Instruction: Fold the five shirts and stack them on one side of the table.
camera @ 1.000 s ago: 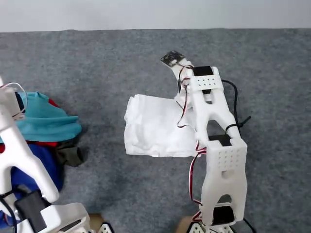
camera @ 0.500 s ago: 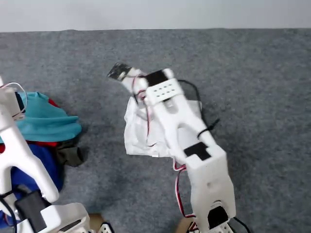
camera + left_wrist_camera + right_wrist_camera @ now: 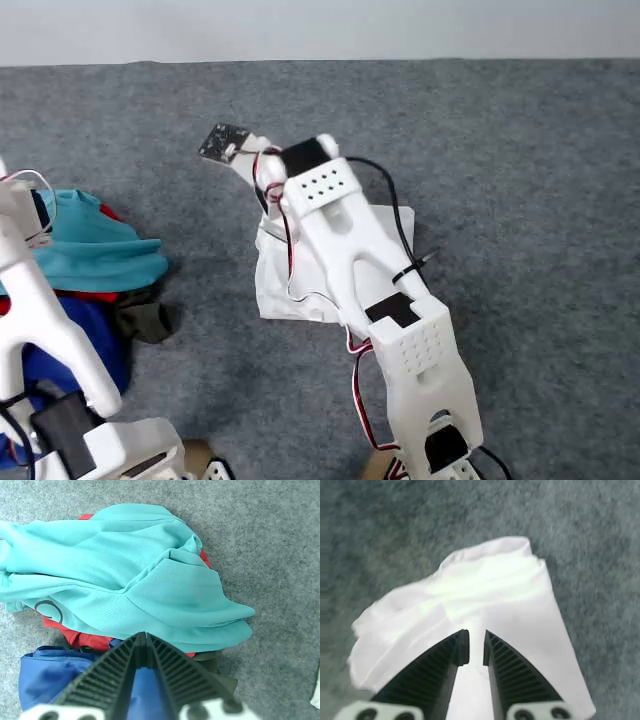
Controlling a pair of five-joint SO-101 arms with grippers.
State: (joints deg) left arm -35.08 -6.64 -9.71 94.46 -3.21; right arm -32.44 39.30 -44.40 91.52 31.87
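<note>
A roughly folded white shirt [image 3: 275, 290] lies mid-table, and my right arm reaches across it. My right gripper [image 3: 265, 195] is at the shirt's far left corner. In the right wrist view the gripper [image 3: 474, 647] is slightly open above the white shirt [image 3: 495, 590], with cloth showing in the thin slit between its fingers. At the left edge is a loose pile: a teal shirt [image 3: 95, 245] on top, then a red shirt [image 3: 80, 639], a blue shirt [image 3: 60, 350] and a dark one [image 3: 145, 320]. My left gripper [image 3: 145, 636] hangs shut above the teal shirt [image 3: 125, 580].
The grey felt tabletop [image 3: 540, 200] is bare on the right side and along the far edge. The left arm's white body [image 3: 40, 330] rises over the pile at the near left corner.
My right arm has swung left across the white shirt, taking its gripper from the shirt's far right side to its far left corner. The left arm and the pile stayed put.
</note>
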